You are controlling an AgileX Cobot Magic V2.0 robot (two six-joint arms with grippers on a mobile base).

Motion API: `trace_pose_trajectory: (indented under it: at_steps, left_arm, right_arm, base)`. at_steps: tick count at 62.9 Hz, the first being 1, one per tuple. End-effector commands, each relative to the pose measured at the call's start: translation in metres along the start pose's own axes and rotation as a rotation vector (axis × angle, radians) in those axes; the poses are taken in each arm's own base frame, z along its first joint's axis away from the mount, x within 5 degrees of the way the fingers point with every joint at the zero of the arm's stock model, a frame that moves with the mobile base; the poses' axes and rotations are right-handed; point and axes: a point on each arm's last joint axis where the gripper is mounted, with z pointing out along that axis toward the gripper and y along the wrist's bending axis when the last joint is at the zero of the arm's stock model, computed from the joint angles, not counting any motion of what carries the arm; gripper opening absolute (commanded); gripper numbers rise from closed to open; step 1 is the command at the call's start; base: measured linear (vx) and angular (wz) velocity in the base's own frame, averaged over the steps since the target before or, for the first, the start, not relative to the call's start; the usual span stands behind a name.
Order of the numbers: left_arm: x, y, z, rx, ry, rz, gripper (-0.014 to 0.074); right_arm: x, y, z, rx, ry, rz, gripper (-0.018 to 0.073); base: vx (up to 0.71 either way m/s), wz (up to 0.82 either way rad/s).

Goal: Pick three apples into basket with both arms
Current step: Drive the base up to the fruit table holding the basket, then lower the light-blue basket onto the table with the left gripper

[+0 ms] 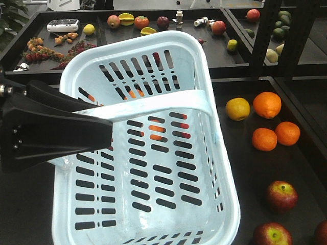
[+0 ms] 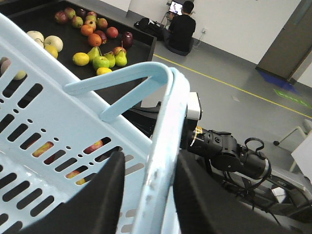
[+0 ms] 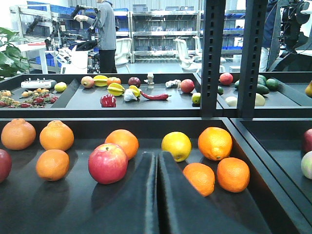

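My left gripper (image 2: 148,168) is clamped on the rim of the pale blue basket (image 2: 53,117). In the left wrist view one black finger (image 2: 92,200) sits on each side of the rim, pinching it close to where the band handle (image 2: 131,75) joins. From the front camera the basket fills the middle of the scene, tilted, and bits of orange and red fruit show through its slots. The right gripper (image 3: 157,195) has its two fingers pressed flat together with nothing between them. It hangs low over the black tray (image 3: 73,204), pointing between a bright red apple (image 3: 107,163) on one side and a lemon (image 3: 176,146) with three oranges (image 3: 215,143) on the other. The task's fruit lies on the tray to the right of the basket, at the lower right of the front view: one dark red apple (image 1: 281,196), a second apple (image 1: 272,236) just nearer the camera, and a third apple (image 1: 322,232) cut by the frame edge — all three outside the basket and apart from it.
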Motion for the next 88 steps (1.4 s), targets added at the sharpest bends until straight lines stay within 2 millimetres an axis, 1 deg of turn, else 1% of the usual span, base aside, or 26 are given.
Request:
trace_pose_trajectory:
  at_steps: [1, 26, 37, 43, 49, 56, 63, 72, 81, 88]
  left_arm:
    - [-0.005, -0.011, -0.003, 0.015, 0.007, 0.026, -0.0006]
    - [-0.005, -0.012, -0.003, 0.024, 0.007, 0.025, -0.0006]
    - [-0.01, -0.003, -0.003, -0.064, -0.048, 0.021, -0.0006]
    - [-0.011, 0.01, -0.001, -0.118, -0.069, 0.002, -0.0006]
    - [-0.01, 0.022, 0.004, -0.121, -0.056, -0.029, -0.0006]
    - [-0.005, 0.044, 0.013, -0.122, -0.028, -0.09, -0.0006]
    - [0.004, 0.07, 0.023, -0.115, 0.009, -0.167, -0.0006]
    - [0.015, 0.096, 0.036, -0.078, 0.036, -0.267, -0.0006]
    - [0.027, 0.119, 0.047, -0.028, 0.058, -0.358, -0.0006]
    - [0.033, 0.13, 0.059, 0.008, 0.049, -0.362, -0.0006]
  right_arm:
    - [-0.003, 0.001, -0.001, -0.012, -0.068, -0.011, -0.0005]
    - [-0.003, 0.001, -0.001, -0.012, -0.068, -0.011, -0.0005]
    - [-0.003, 0.001, -0.001, -0.012, -0.068, -0.011, -0.0005]
    - [-0.003, 0.001, -0.001, -0.012, -0.068, -0.011, -0.0005]
    - [-0.003, 0.001, -0.001, -0.012, -0.068, -0.011, -0.0005]
    - [-0.003, 0.001, -0.001, -0.012, -0.068, -0.011, -0.0005]
    - [-0.003, 0.001, -0.001, -0.012, -0.068, -0.011, -0.0005]
    - [-0.003, 0.001, -0.001, -0.012, -0.068, -0.011, -0.0005]
    - [-0.003, 0.001, -0.001, -0.012, -0.068, -0.011, -0.0005]
    - [-0.003, 0.001, -0.001, -0.012, -0.068, -0.011, -0.0005]
  base:
    - [0.0, 0.0]
    - [0.0, 0.0]
    - [0.0, 0.0]
    - [0.0, 0.0]
    - [0.0, 0.0]
    - [0.0, 0.0]
    - [0.0, 0.0]
    - [0.0, 0.0]
    - [0.0, 0.0]
    - [0.0, 0.0]
